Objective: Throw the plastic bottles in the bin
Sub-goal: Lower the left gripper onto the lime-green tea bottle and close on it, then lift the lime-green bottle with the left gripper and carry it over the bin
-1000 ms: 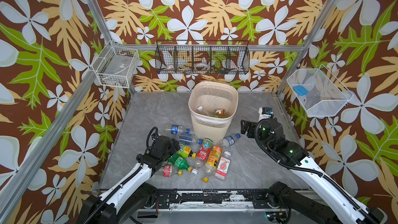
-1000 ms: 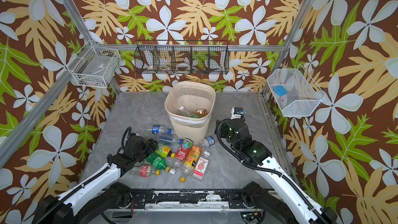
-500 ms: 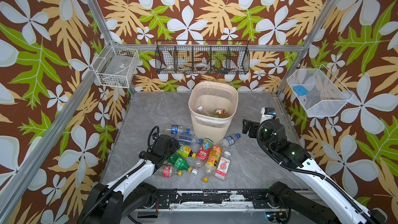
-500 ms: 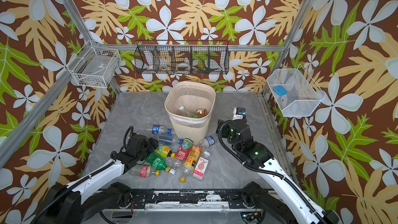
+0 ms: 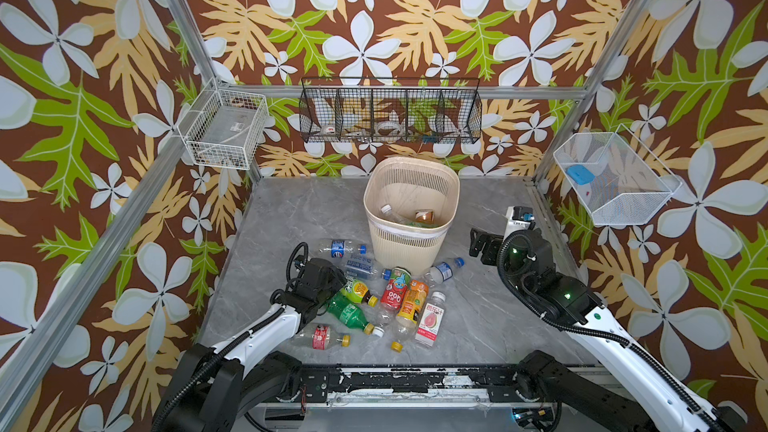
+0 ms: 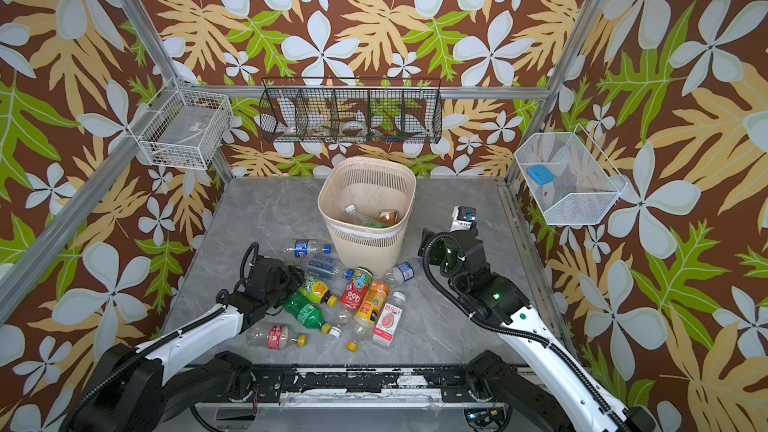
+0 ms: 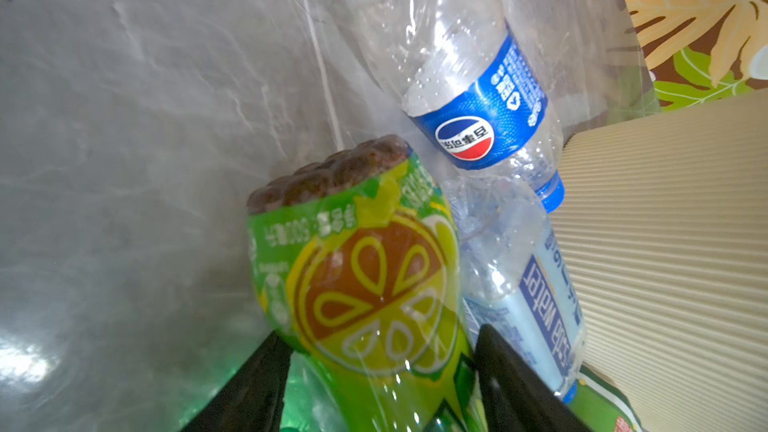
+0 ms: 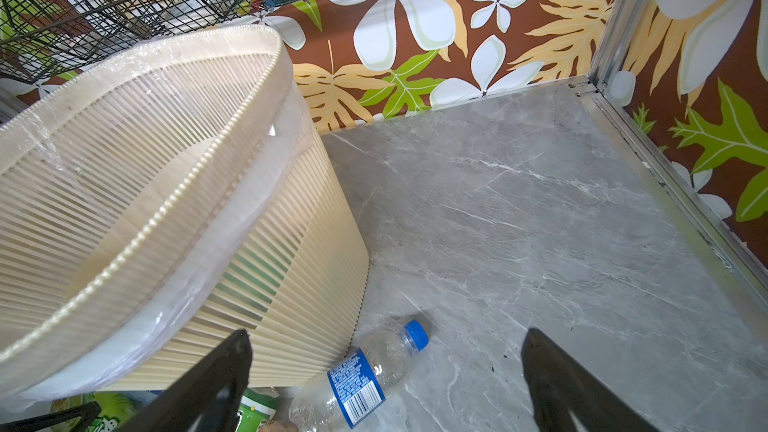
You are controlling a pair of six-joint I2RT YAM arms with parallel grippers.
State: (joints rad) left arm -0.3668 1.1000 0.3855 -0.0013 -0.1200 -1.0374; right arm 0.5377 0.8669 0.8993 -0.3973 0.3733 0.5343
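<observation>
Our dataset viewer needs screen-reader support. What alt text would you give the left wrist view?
The left gripper clasps a green lemon-label bottle lying on the grey marble table. Beyond it lie a clear Pepsi-label bottle and a soda-water bottle, beside the beige ribbed bin.

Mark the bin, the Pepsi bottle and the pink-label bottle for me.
bin point(image 5: 409, 248): a top view, on its ribbed front wall.
Pepsi bottle point(image 7: 478, 135): left wrist view, on the blue label.
pink-label bottle point(image 5: 430, 320): a top view, on the label.

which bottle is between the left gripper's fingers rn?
The green citrus-label bottle, held between both fingers of the left gripper. The Pepsi bottle and the pale-blue-label water bottle lie outside the jaws.
</observation>
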